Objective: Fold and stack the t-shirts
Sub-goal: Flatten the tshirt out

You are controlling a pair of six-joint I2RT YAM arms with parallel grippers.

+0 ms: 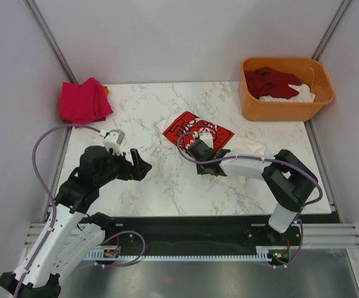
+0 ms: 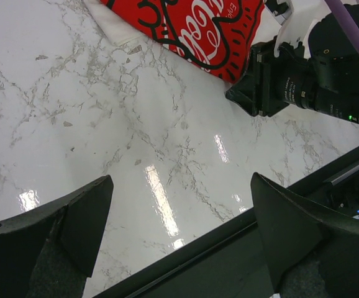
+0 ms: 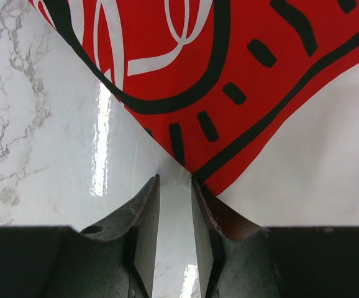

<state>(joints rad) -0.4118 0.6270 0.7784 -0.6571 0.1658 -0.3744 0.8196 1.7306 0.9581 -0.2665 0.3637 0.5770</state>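
- Right gripper [image 3: 174,186] is low at the near edge of the white t-shirt [image 1: 245,148]. Its jaws are drawn close with a slim gap between them. The tips meet the cloth just where a corner of the red print [image 1: 197,129] ends. Whether they pinch the cloth, I cannot tell.
- Left gripper [image 2: 179,230] hangs with its jaws spread wide over bare marble table [image 1: 167,186], to the left of the shirt and apart from it.
- This white t-shirt lies rumpled around the table's middle. Its long axis runs from far left to near right, and the print's diamond points one corner toward the near side.
- An orange tub [image 1: 279,112] at the far right holds a dark red t-shirt [image 1: 271,81] with a white t-shirt [image 1: 294,95] bunched beside it.
- A folded pink t-shirt [image 1: 83,101] sits at the far left corner.
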